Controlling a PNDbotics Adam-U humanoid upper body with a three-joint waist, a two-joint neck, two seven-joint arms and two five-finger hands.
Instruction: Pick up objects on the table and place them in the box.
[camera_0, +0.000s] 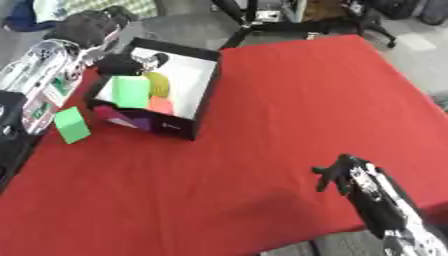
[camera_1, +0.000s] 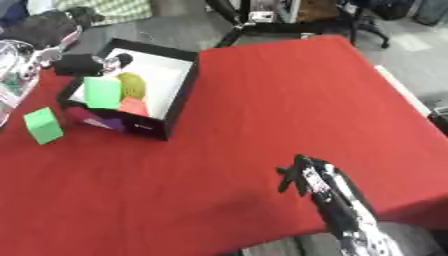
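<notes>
Right hand (camera_0: 343, 172) low over red table (camera_0: 289, 100), grey floor beyond.

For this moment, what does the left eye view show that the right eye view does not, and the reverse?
Only the left eye view: a black edge along the lower left border, beside the table.

Only the right eye view: a pale strip past the table's right edge.

Both: the red table, the black box holding a green block, a yellow piece and an orange piece, a second green block on the cloth left of the box, the left hand at the box's far corner, and the right hand low at lower right.
</notes>
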